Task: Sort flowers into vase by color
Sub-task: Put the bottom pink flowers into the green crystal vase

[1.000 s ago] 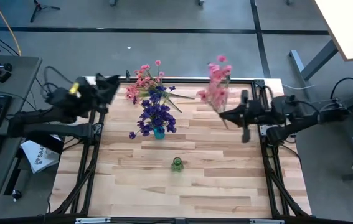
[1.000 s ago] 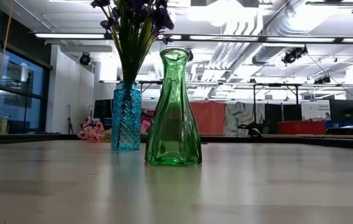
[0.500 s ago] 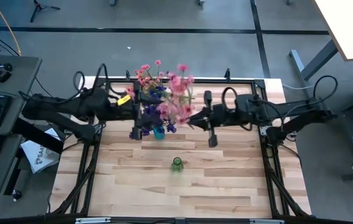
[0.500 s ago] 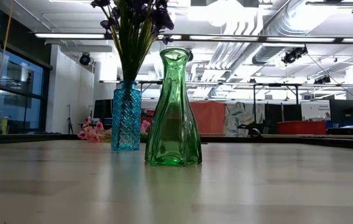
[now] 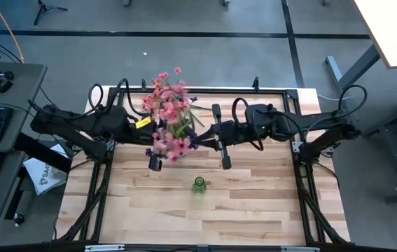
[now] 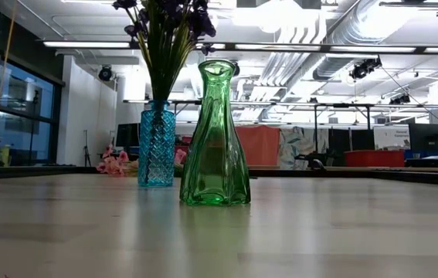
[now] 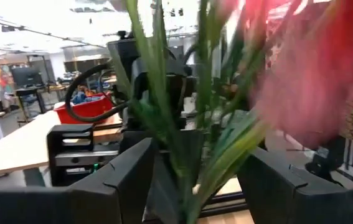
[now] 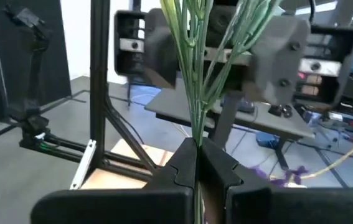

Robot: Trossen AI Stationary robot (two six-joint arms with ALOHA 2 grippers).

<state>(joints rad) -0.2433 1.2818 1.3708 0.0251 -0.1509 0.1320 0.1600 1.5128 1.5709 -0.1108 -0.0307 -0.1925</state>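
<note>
Green vase (image 5: 199, 184) alone on open near table (image 5: 254, 210), arms crowding far half

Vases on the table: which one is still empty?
The green vase, nearer the low camera, holds nothing. The blue vase behind it already holds the purple flowers.

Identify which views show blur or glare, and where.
Left wrist view: the pink blossoms are smeared into a blur, the stems soft. Right wrist view: stems sharp, room behind soft. Low view: ceiling lights glare; the green vase is sharp. High view: evenly lit.
</note>
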